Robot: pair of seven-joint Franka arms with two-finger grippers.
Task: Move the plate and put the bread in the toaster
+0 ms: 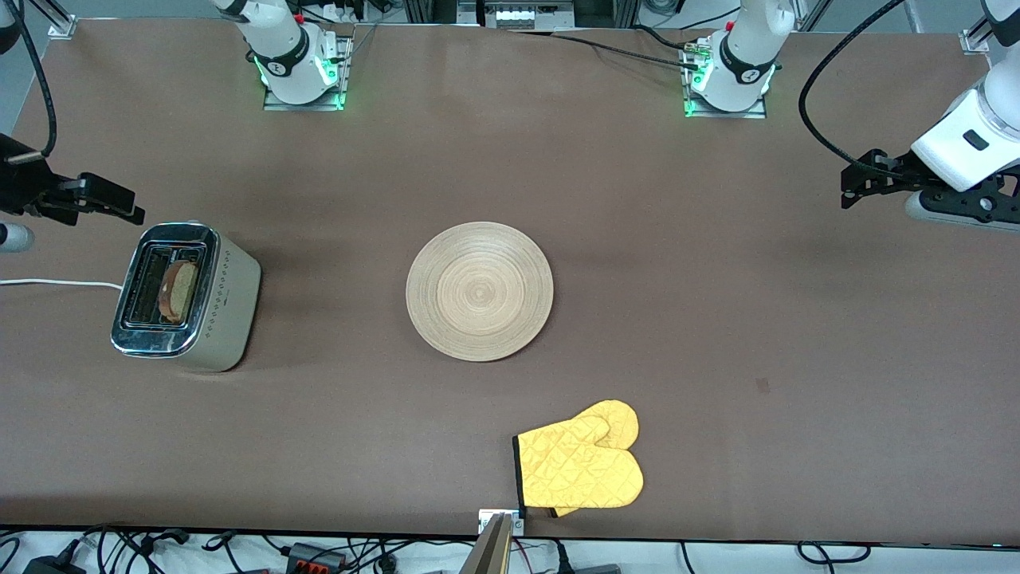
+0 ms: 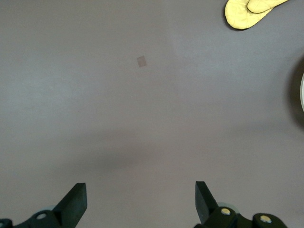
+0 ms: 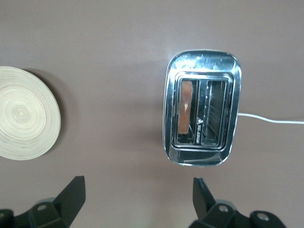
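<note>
With the bread (image 1: pixel 178 290) seated in the toaster (image 1: pixel 188 296) and the plate (image 1: pixel 479 291) bare mid-bench, both steps look done. Right end effector (image 3: pixel 137 202) over the toaster, left end effector (image 2: pixel 141 202) over bare bench: both released, empty. Next: likely only retreat.

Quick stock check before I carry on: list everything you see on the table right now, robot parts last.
plate: one, light wood, mid-table, nothing on it.
toaster: one, beige with chrome top, toward the right arm's end of the table.
bread: one slice, brown, standing in a toaster slot.
cord: one, white, running from the toaster off the table's edge.
oven mitt: one, yellow, nearer the front camera than the plate.
left gripper: open, over bare table.
right gripper: open, beside the toaster.
</note>
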